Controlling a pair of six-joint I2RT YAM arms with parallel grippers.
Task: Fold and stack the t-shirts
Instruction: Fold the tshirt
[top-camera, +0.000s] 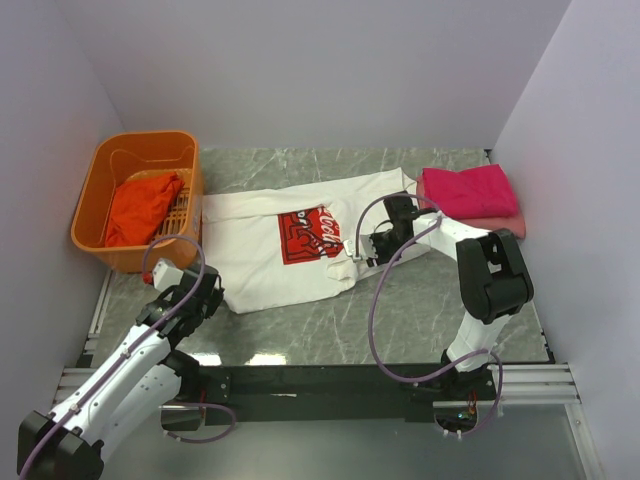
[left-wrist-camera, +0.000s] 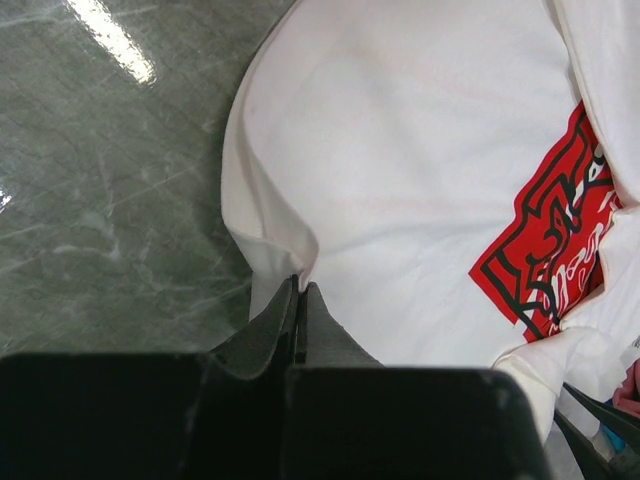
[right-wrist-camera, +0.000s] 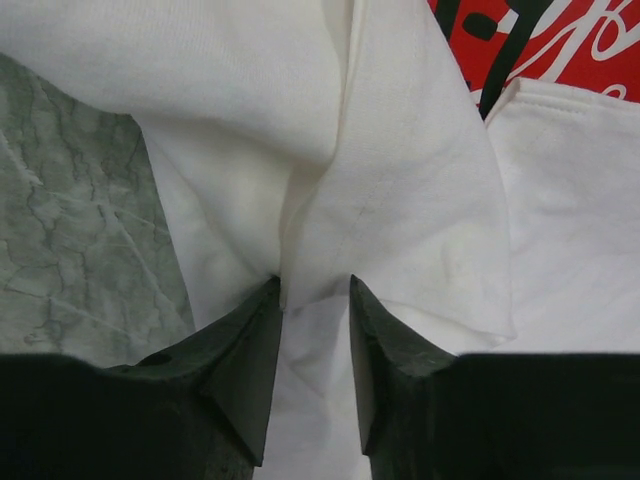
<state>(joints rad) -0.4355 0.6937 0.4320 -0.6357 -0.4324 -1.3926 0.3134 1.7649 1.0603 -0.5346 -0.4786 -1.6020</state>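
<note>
Your left gripper (left-wrist-camera: 298, 300) has its fingers pressed together on the hem of the white t-shirt (left-wrist-camera: 400, 170), at a corner. Your right gripper (right-wrist-camera: 314, 300) stands partly spread, astride a raised fold of that shirt, with the red print (right-wrist-camera: 540, 40) just beyond the tips. The magenta shirt (top-camera: 465, 190) lies folded behind the right fingers. The orange basket (top-camera: 95, 190) is off to the left of the left fingers.
</note>
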